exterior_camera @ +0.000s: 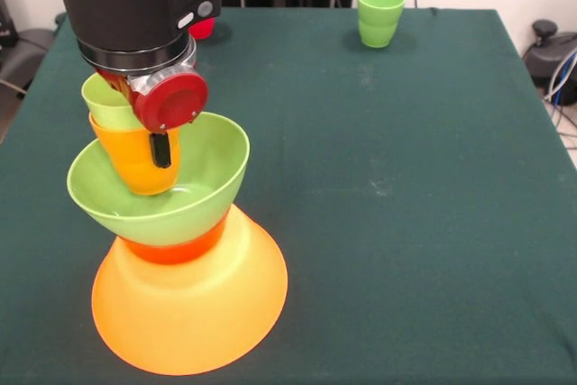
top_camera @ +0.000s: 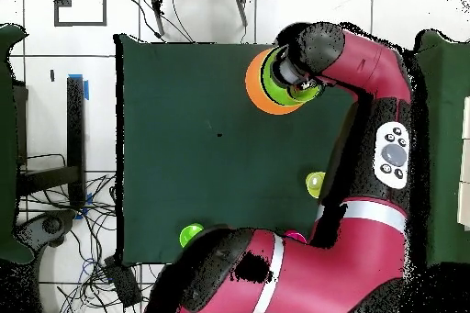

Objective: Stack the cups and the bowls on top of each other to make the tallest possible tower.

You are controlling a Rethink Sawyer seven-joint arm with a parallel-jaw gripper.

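The tower [exterior_camera: 185, 268] stands on the green table [exterior_camera: 406, 205]: a large orange bowl [exterior_camera: 189, 313] upside down as base, on it a small orange-red bowl [exterior_camera: 176, 248], then the lime green bowl [exterior_camera: 167, 196] open upward. Inside this green bowl the gripper [exterior_camera: 160, 151] holds an orange cup [exterior_camera: 135, 161] with a lime cup [exterior_camera: 106, 104] nested in it, both tilted. One dark finger [exterior_camera: 160, 151] presses on the orange cup's wall; the gripper is pinching it. Far behind the tower stand two stacked green cups [exterior_camera: 380, 15].

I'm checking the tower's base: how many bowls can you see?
3, stacked: a large upturned orange plastic bowl at the bottom, a small orange-red bowl on it, a lime green bowl on top. The arm may hide others.
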